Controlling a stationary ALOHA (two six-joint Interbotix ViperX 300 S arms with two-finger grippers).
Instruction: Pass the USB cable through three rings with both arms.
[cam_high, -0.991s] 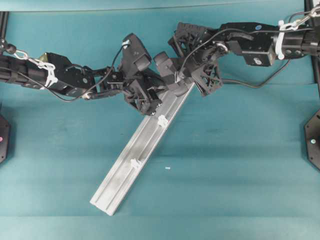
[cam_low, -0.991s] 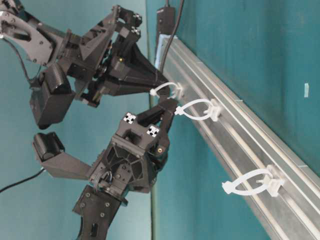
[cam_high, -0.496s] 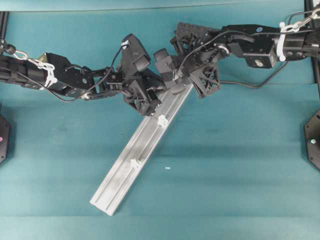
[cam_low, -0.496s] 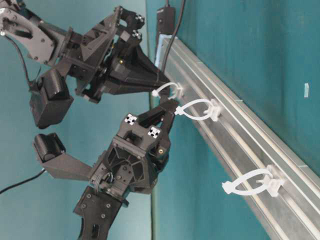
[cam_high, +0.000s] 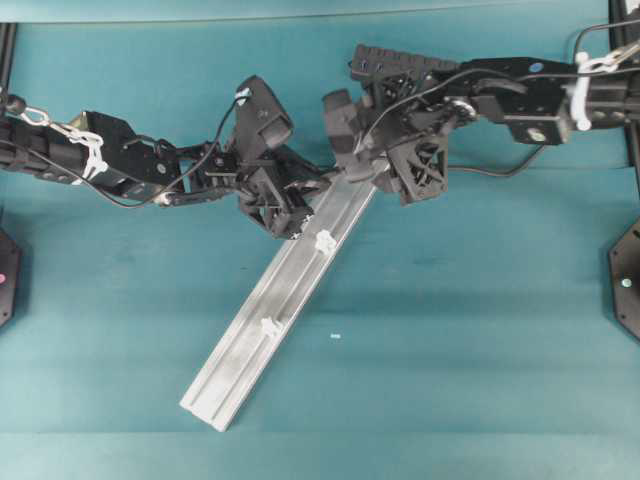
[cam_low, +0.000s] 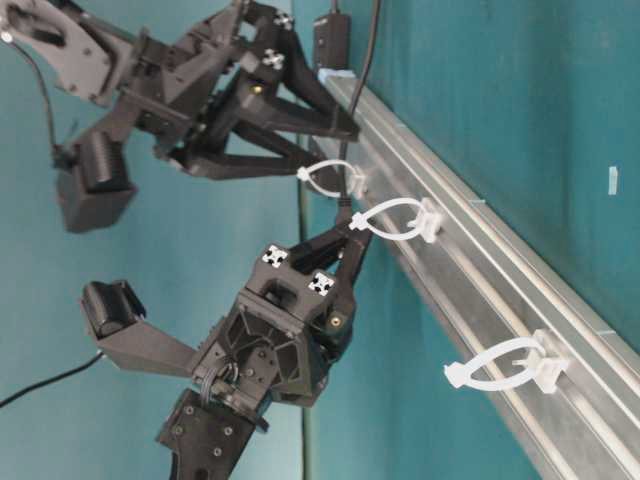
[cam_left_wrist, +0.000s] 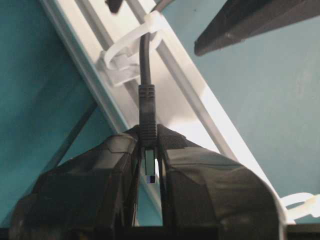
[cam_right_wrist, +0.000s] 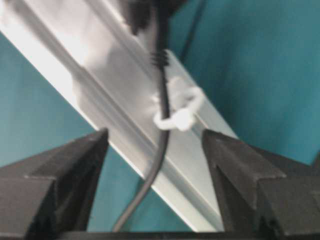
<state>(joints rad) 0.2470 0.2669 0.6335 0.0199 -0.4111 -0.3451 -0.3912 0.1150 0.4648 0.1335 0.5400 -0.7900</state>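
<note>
One ring (cam_right_wrist: 179, 112) around the USB cable (cam_right_wrist: 161, 135).

A teal cloth covers the whole surface (cam_high: 480, 330), smooth apart from faint horizontal creases across the upper and lower parts. The light is even and soft and throws only weak shadows. A tiny white speck (cam_high: 335, 336) lies on the cloth near the middle. At the left and right edges sit dark angular plates (cam_high: 628, 275), perhaps mounting bases, though they are cut off by the frame. Thin black posts (cam_high: 7, 45) stand in the upper corners.
</note>
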